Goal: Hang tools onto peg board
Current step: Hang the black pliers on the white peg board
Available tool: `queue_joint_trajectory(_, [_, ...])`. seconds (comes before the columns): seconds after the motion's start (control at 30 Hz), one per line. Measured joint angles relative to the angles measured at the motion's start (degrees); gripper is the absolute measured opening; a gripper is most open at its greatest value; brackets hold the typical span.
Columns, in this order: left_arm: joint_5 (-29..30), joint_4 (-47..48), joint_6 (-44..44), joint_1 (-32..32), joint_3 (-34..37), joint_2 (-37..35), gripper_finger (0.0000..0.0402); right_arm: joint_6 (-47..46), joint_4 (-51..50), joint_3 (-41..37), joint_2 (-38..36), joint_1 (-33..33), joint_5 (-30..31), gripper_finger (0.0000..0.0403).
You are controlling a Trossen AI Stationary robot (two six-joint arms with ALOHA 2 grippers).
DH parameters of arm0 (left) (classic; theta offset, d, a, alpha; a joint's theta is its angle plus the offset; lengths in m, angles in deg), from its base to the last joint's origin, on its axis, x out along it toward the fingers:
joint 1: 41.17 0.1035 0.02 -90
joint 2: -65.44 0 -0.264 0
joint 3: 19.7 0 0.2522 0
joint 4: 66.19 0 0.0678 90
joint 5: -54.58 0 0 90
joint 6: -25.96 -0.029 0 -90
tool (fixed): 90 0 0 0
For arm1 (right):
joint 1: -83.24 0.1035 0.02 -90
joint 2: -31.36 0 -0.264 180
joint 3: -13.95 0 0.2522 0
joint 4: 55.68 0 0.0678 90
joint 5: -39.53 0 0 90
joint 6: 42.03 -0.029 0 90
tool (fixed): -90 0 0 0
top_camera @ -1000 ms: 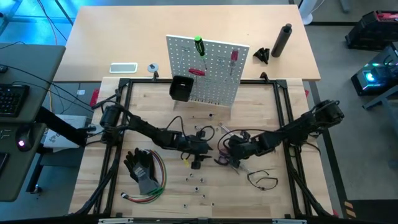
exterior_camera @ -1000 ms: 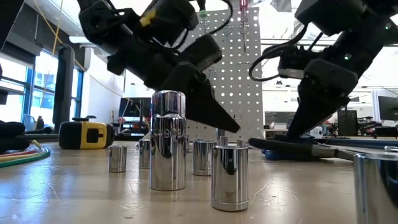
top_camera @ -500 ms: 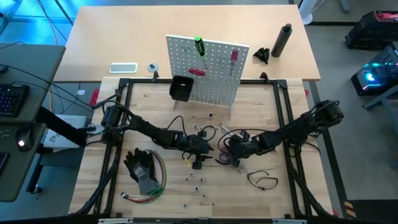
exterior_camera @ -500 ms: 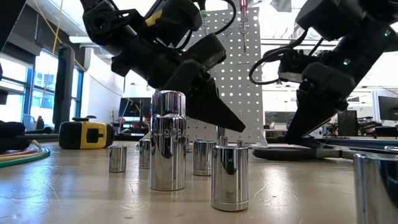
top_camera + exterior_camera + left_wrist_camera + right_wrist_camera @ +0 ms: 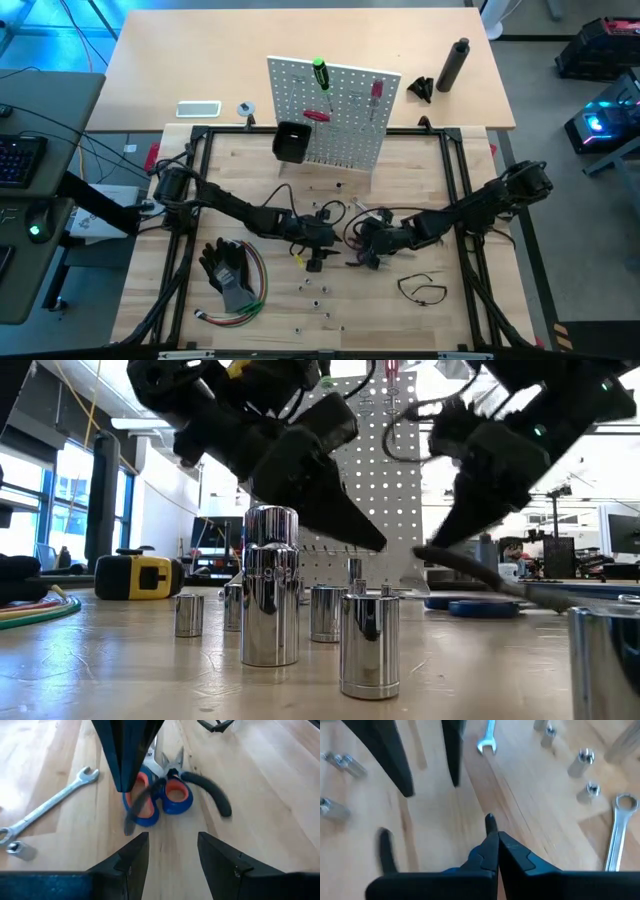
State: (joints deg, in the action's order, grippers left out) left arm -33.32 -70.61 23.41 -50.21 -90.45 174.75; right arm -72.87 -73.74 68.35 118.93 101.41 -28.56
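The peg board [image 5: 335, 120] stands upright at the table's far side, with two screwdrivers, a red-handled tool and a black bin [image 5: 290, 142] on it. At mid-table lie blue scissors [image 5: 160, 802], with black-handled pliers [image 5: 207, 790] over them. My right gripper [image 5: 360, 243] is shut on the pliers. My left gripper [image 5: 318, 238] hovers open just left of them; in its wrist view the fingers [image 5: 225, 865] stand short of the scissors. Wrenches [image 5: 50, 802] [image 5: 619, 835] lie flat on the wood. My right gripper pinches one black handle of the pliers between its two shut fingers [image 5: 515, 857]; the handle's end [image 5: 490, 822] sticks out past the fingertips. The fingers slant down from the table's right. The pliers [image 5: 500, 585] tilt, the held end raised and the other end low by the table.
Chrome sockets [image 5: 270, 600] stand scattered near the table's near edge [image 5: 315, 290]. A yellow tape measure [image 5: 140, 575] sits on the wood. Black gloves [image 5: 228, 270] and coloured wires [image 5: 245, 305] lie at the near left, and a thin black loop [image 5: 420, 290] at the near right.
My right gripper has gone up and a little toward the table's left edge. The black-handled pliers lay flat under it before. Now their held end is raised and they tilt, the other end staying low.
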Motion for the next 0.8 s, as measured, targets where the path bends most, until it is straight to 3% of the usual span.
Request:
queue_joint_trajectory(0.27, [1.7, 9.4, -0.6, 0.0, 0.0, -7.1, 0.0163, 5.3, -9.3, 7.0, -1.2, 0.9, 3.9, 0.0002])
queue_joint_trajectory(0.5, [1.9, 14.5, -0.7, -0.3, 0.0, -10.4, 0.0163, 6.4, -11.2, 7.4, -1.5, -0.7, -5.6, 0.0008])
queue_joint_trajectory(0.8, [2.0, 14.5, 0.4, -1.9, 0.0, -9.9, 0.0163, 9.3, -4.8, 6.4, 3.1, -1.9, -6.1, 0.0127])
